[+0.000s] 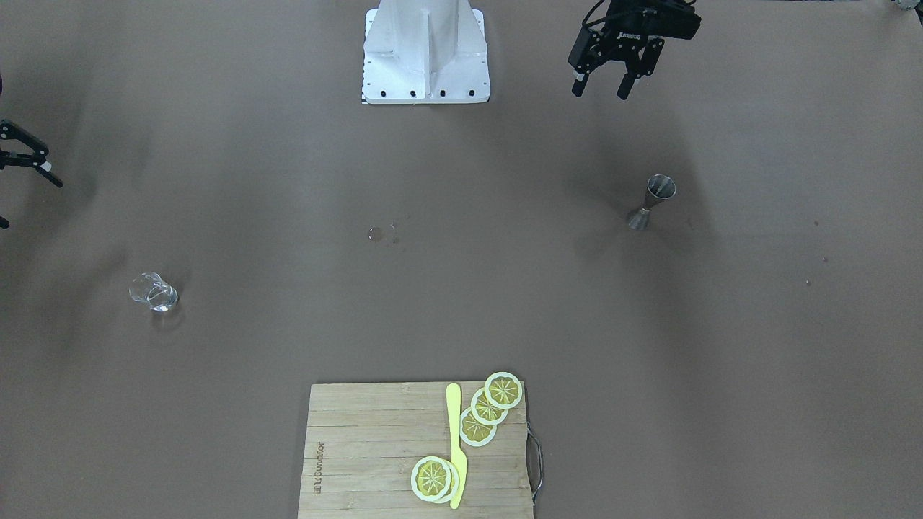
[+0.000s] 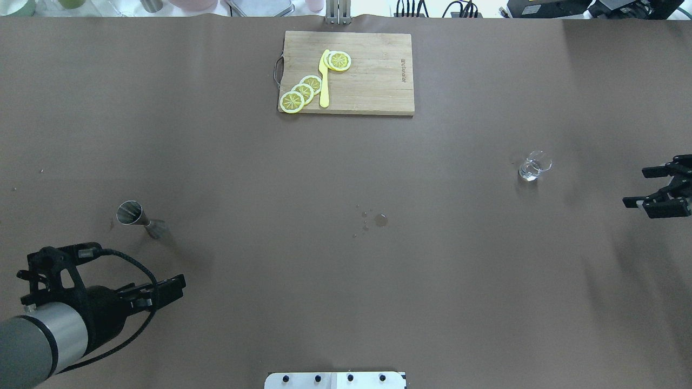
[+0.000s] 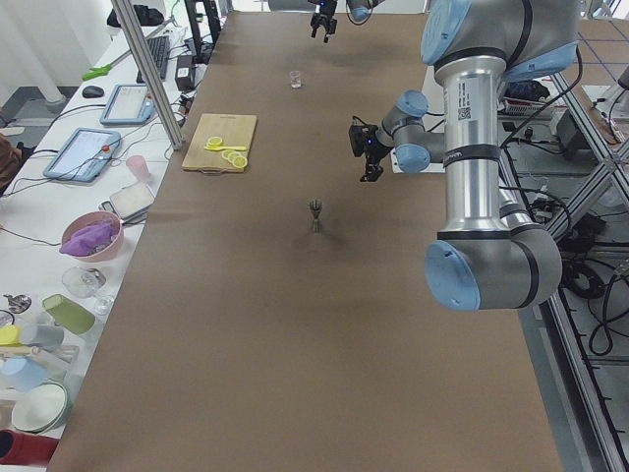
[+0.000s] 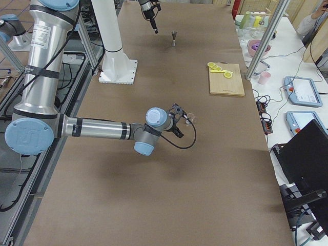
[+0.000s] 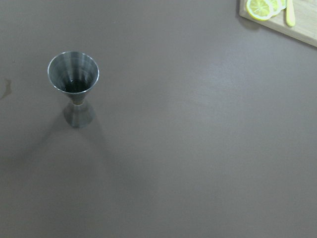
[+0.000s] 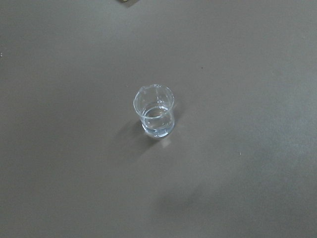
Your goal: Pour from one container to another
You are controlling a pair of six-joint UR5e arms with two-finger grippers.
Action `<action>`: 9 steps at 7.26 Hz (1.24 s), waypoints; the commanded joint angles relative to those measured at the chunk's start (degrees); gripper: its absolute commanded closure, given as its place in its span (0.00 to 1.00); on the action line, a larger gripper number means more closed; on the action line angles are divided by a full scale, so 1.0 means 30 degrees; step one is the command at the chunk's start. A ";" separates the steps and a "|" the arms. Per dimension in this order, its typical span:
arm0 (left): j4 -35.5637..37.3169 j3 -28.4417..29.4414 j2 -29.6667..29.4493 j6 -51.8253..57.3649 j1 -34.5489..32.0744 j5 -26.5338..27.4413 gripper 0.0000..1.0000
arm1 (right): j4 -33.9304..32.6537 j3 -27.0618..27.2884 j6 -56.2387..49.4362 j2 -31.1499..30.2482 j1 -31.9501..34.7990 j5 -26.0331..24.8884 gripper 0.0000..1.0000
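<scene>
The small clear glass cup (image 2: 534, 166) stands upright on the brown table with a little clear liquid in its bottom (image 6: 154, 114). My right gripper (image 2: 637, 187) hangs open to the cup's right, well apart from it and holding nothing. The grey steel jigger (image 2: 138, 216) stands upright on the table's other side, wide mouth up (image 5: 74, 87). My left gripper (image 2: 141, 263) is open and empty, on the robot's side of the jigger and above the table (image 1: 601, 92). Neither gripper touches anything.
A wooden cutting board (image 2: 373, 75) at the table's far edge carries lemon slices (image 2: 303, 92) and a yellow knife (image 2: 324, 81). A few water drops (image 2: 381, 219) lie mid-table. The white robot base (image 1: 425, 58) is at the near edge. A side bench (image 3: 88, 246) holds bowls and tablets.
</scene>
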 commanded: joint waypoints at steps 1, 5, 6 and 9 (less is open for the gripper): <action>0.0082 0.0325 0.0744 0.0975 0.1797 0.3204 0.03 | 0.2232 -0.2599 -0.1170 0.1498 -0.0101 0.0089 0.00; -0.0181 0.2287 0.1922 0.0890 0.1827 0.6545 0.03 | 0.2678 -0.3755 -0.4692 0.2618 -0.0101 0.1349 0.01; -0.0181 0.2637 0.1834 0.0832 0.1798 0.7068 0.03 | 0.2361 -0.3492 -0.3097 0.2617 -0.0072 0.1379 0.01; -0.0793 0.4418 0.1014 0.0774 0.1827 0.9876 0.03 | 0.2417 -0.3664 -0.3252 0.2964 -0.0071 0.1818 0.01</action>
